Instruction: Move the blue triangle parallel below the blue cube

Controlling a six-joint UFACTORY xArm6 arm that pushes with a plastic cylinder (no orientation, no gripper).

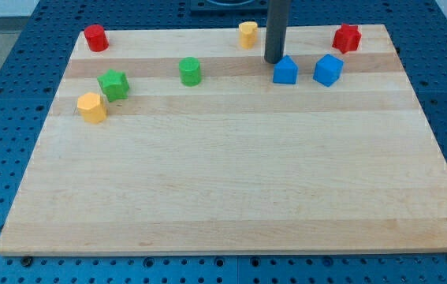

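1. Task piece: small blue plastic triangle-topped block (285, 70), near the view's top edge of the pale wooden counter (231, 181), right of centre.
2. Reference: blue plastic cube (328, 69) just beside it at its 3 o'clock, small gap, not touching.
3. No gripper on this rig, so nothing to be apart, together or clamped; the arm ends in a dark straight rod, and my tip (274, 61) is down at the counter.
4. Tip sits at about 10 o'clock of the blue triangle, right against or just off its upper-left edge; contact not clear.
5. Handling guess: light, rigid, hard-sided, likely slides easily on smooth wood and may spin if pushed off-centre. No grasp possible; push on a flat face, through the middle.
6. Goal spot judged at 6 o'clock of the blue cube, open wood there. Triangle needs to go toward 4–5 o'clock, so the tip's present side looks usable.
7. Risk: nudging the blue cube sideways.
8. Others well apart: yellow block (247, 34), red star-like block (347, 38), green cylinder (190, 71).
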